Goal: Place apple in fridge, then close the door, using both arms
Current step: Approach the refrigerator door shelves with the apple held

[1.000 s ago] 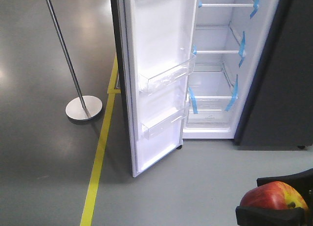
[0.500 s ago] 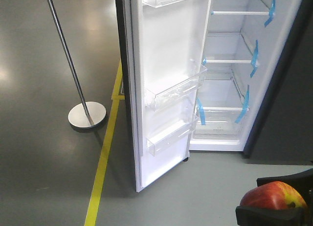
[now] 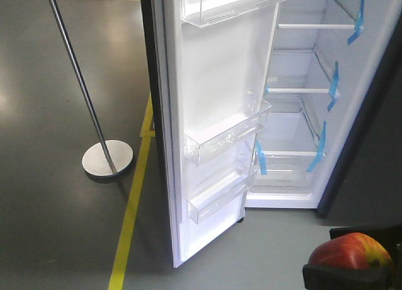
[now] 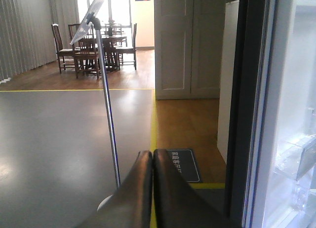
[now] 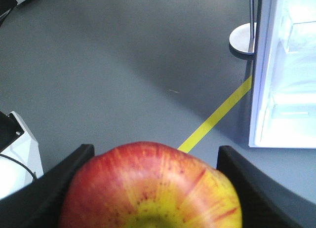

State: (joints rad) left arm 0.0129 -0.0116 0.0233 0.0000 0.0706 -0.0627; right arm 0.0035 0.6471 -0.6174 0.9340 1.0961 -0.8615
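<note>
The red apple (image 3: 352, 252) with its yellow-green patch sits at the lower right of the front view, clamped in my right gripper (image 3: 361, 255). In the right wrist view the apple (image 5: 150, 188) fills the space between both black fingers (image 5: 54, 188). The fridge (image 3: 301, 114) stands ahead, white inside, with blue-taped glass shelves. Its door (image 3: 213, 114) is swung wide open toward me, clear bins on its white inner face. My left gripper (image 4: 152, 156) is shut with nothing in it, low beside the door's dark outer edge (image 4: 247, 104).
A metal pole on a round base (image 3: 107, 157) stands left of the door. A yellow floor line (image 3: 132, 214) runs toward the fridge. Chairs and a table (image 4: 94, 45) stand far off in the left wrist view.
The fridge and open door have grown larger and slid lower in the front view, so I have come closer. The apple stays held in my right gripper.
</note>
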